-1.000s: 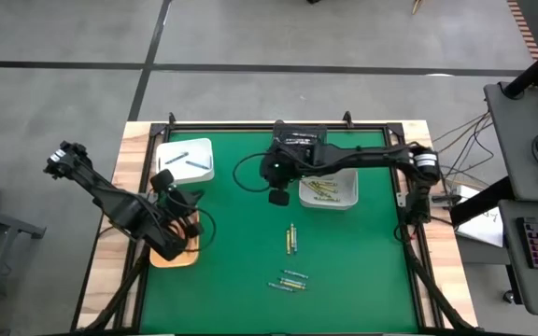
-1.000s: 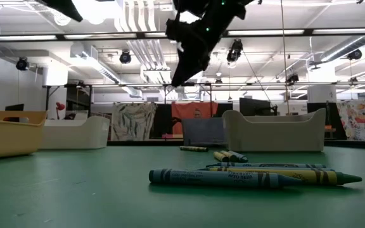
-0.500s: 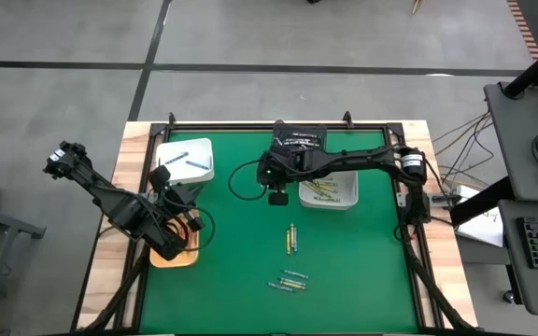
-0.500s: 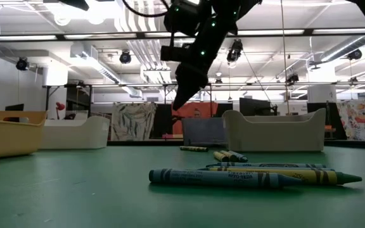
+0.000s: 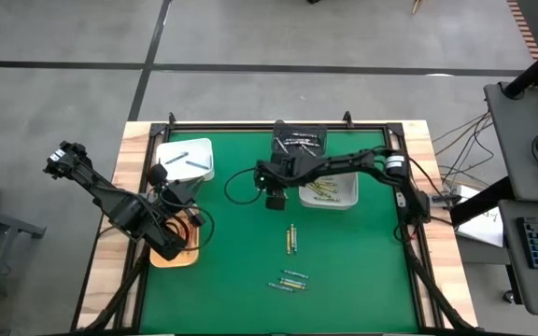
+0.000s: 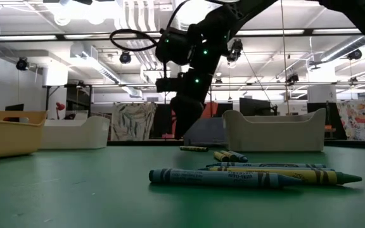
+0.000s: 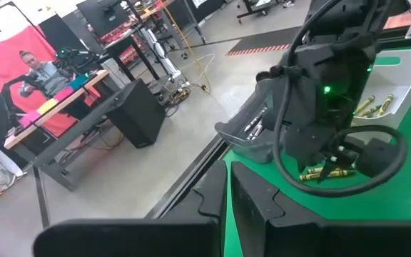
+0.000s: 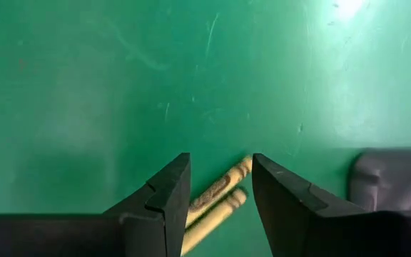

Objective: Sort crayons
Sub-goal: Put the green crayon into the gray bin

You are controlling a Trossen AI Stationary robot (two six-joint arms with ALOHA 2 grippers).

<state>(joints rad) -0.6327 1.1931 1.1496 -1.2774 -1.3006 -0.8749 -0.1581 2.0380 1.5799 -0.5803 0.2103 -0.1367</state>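
Right gripper [image 8: 220, 193] poised above mat, jaws parted, nothing held. Yellow crayon pair [image 8: 216, 196] seen between fingertips, long axis slanted across gap. Left gripper [image 5: 177, 222] clamped shut, parked over tan tray [image 5: 171, 257], well apart.

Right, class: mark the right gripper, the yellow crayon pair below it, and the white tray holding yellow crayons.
right gripper [image 8: 220, 187], right wrist view, gap between its open fingertips
yellow crayon pair [image 5: 290, 239], high view, mid-length
white tray [image 5: 351, 191], high view, right rim
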